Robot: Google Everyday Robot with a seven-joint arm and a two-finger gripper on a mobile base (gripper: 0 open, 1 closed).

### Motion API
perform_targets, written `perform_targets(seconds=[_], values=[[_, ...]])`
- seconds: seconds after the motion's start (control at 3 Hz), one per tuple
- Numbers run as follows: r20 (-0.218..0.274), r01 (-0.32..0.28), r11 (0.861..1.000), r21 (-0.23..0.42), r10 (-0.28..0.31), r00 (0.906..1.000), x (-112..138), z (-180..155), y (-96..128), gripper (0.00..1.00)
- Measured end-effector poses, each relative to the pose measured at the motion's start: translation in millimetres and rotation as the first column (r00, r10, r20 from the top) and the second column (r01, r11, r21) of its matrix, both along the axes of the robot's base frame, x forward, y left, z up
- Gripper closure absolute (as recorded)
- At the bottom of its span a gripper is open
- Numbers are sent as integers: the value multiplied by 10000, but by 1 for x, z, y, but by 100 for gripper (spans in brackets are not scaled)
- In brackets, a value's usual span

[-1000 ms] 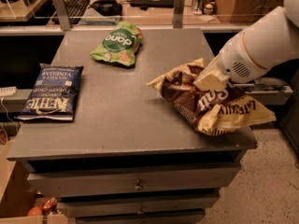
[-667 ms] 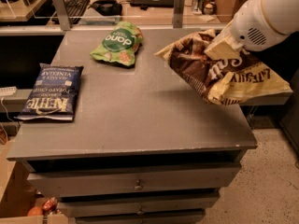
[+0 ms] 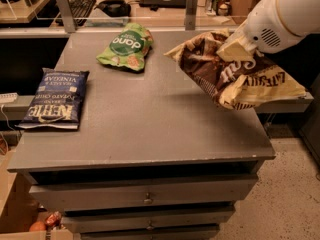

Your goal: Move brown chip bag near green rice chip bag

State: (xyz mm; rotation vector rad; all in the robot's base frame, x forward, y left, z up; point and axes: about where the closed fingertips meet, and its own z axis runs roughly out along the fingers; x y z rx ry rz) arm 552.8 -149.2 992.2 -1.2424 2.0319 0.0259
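The brown chip bag (image 3: 235,71) is large, dark brown with pale yellow ends and white lettering. It hangs in the air above the table's right side. My gripper (image 3: 231,48) is shut on its upper middle, coming in from the upper right on a white arm. The green rice chip bag (image 3: 126,46) lies flat at the far middle of the grey table (image 3: 145,129), well to the left of the brown bag and apart from it.
A dark blue chip bag (image 3: 55,99) lies at the table's left edge. Drawers (image 3: 145,196) sit below the table front. A desk with a keyboard (image 3: 80,4) and other items stands behind the table. A metal post (image 3: 191,6) rises at the far edge.
The gripper has lifted the brown chip bag off the table and carried it up and toward the far right. The green and blue bags have not moved.
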Motion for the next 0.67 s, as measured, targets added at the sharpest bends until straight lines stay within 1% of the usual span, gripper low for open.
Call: perform_targets(seconds=[0.33, 0.67], values=[[400, 152, 9994, 302, -164, 9991, 54, -2, 14, 100], [853, 269, 9968, 748, -333, 9958, 141, -11, 51, 100]])
